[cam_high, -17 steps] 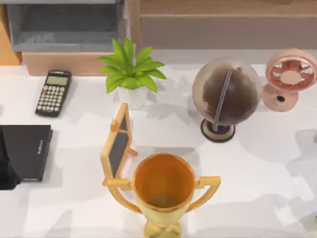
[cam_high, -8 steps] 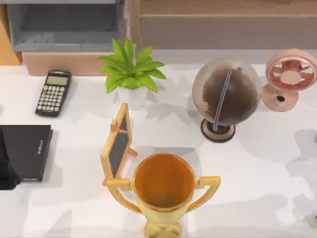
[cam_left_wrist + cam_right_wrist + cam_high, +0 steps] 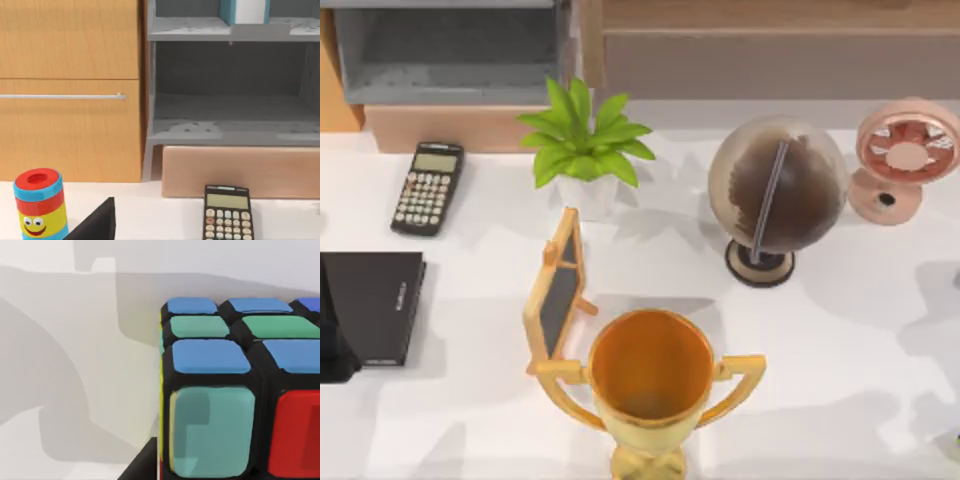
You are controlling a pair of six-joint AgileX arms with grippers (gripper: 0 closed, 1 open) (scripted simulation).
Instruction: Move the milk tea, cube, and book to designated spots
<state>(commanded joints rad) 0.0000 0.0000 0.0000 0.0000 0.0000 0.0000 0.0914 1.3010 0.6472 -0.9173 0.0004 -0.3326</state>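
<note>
While the right arm's wrist camera looks closely at the cube, a black-framed puzzle block with blue, green, pale teal and red tiles, the right gripper holds the cube above the white table. A dark edge shows just beside the cube's lower corner.

The left arm appears in the top view as a dark mass at the table's 9 o'clock edge, overlapping the near corner of the thin black book with small white lettering. The state of the left gripper cannot be told.

Task items in the left wrist view:
- The milk tea, a cylinder with a red lid, blue, red and yellow bands and a smiling face, stands upright on the table in front of the wooden cabinet door with a metal handle.
- The book, teal-blue cover with white page edges, stands upright on the upper level of the grey shelf unit. The lower part of the book is visible.

Other items in the top view:
- Black calculator at 10 o'clock, lying flat in front of the shelf unit.
- Green potted plant in a white pot at 12 o'clock.
- Brown globe on a dark base at 2 o'clock, with the pink desk fan just beside it toward the right edge.
- Small wood-framed chalkboard easel near the centre, touching or just beside the gold two-handled trophy cup at 6 o'clock
</note>
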